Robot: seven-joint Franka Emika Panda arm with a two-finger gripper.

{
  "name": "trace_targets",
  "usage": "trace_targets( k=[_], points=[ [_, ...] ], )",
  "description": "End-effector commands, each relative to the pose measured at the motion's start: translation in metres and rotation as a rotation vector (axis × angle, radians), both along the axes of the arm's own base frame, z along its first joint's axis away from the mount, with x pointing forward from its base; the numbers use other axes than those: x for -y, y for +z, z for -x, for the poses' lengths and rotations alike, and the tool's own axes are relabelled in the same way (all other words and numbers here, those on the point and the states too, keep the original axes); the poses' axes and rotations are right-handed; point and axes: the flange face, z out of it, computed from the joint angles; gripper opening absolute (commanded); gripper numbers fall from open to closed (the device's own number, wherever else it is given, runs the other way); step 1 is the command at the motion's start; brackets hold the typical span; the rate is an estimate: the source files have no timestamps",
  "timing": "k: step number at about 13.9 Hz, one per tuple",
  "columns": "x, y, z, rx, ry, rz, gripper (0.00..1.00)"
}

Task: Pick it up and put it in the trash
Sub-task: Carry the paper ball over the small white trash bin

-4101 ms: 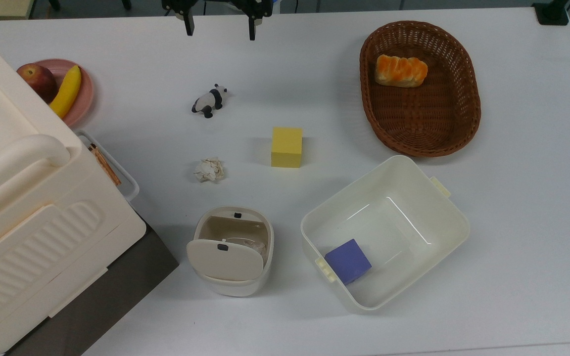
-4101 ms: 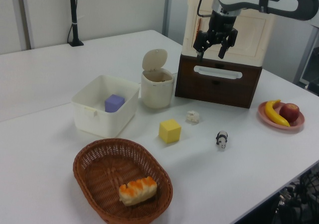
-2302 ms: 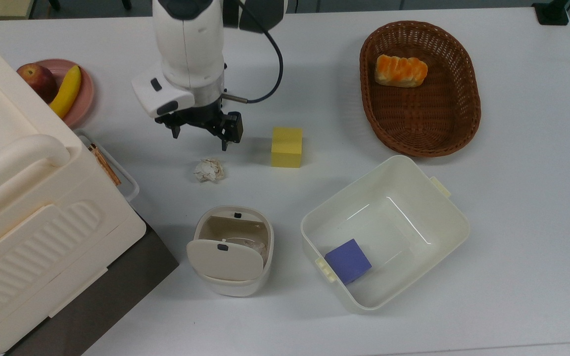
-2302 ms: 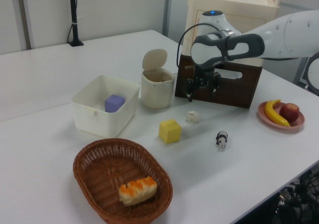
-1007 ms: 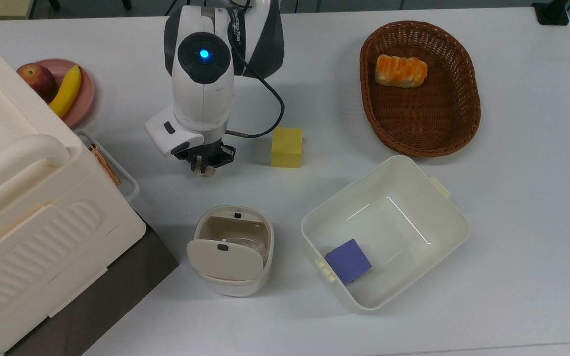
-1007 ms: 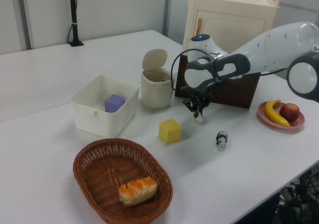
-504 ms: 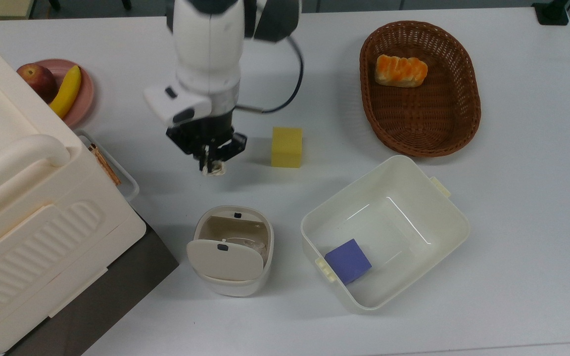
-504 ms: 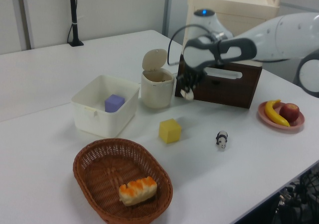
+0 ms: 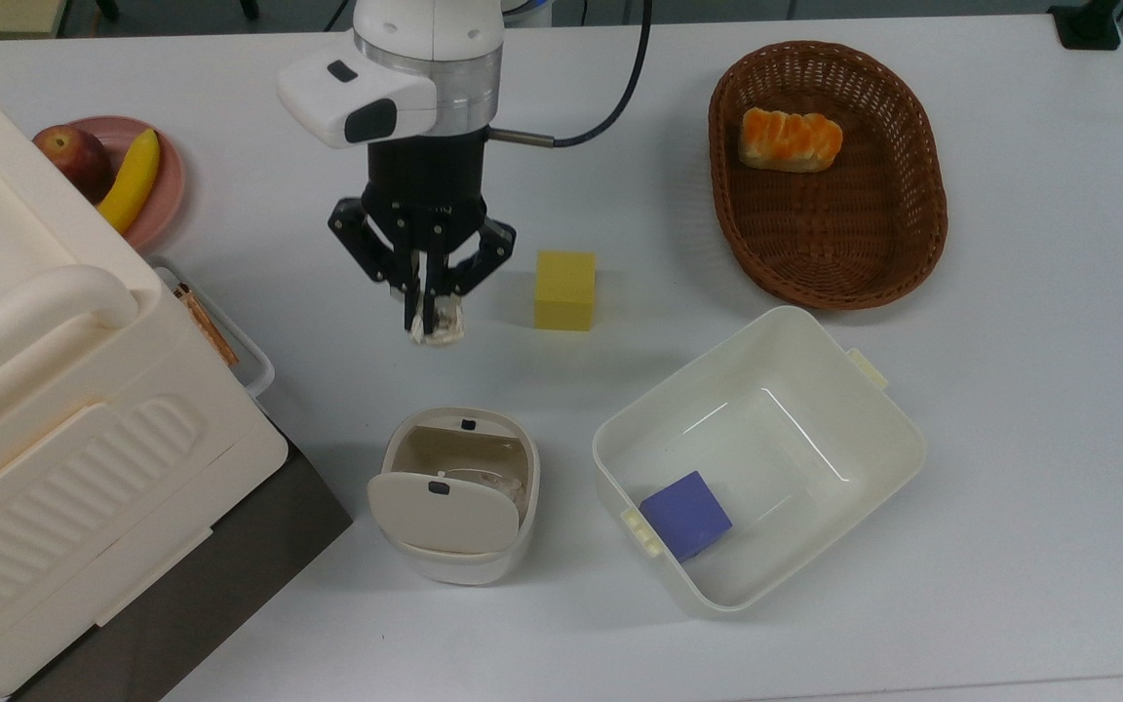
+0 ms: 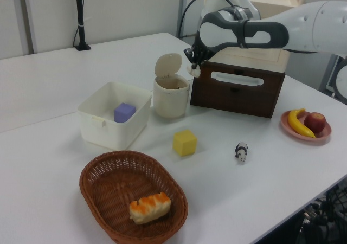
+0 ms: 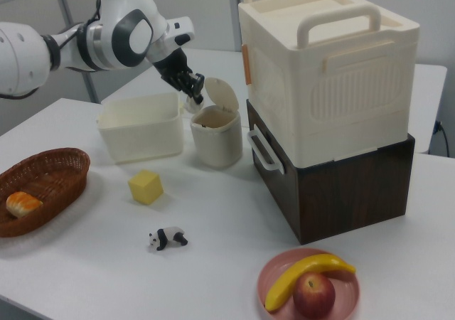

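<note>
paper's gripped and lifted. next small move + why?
Probably carry it sideways until it hangs over the trash bin, then release. The end effector is shut on the paper ball and raised off the table, but the top view puts it short of the bin's mouth, and the bin's lid stands open.

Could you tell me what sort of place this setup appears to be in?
Probably a robotics lab: a robot arm works over a white table set with test props such as a yellow cube, a panda figurine and a bread basket.
</note>
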Motion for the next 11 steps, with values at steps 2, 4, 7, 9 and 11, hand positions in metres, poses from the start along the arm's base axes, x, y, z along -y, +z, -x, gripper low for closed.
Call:
trace_targets(
  k=[2,4,7,9,11],
  points=[
    [-0.023,-0.031,-0.035,0.145,0.066,-0.01,0.0],
    [-0.03,-0.042,-0.041,0.172,0.086,-0.002,0.0],
    [-0.029,-0.05,-0.045,0.195,0.091,-0.004,0.0],
    [-0.023,-0.053,-0.045,0.194,0.085,0.0,0.0],
    [-0.019,-0.057,-0.045,0.187,0.08,0.002,0.58]
  ],
)
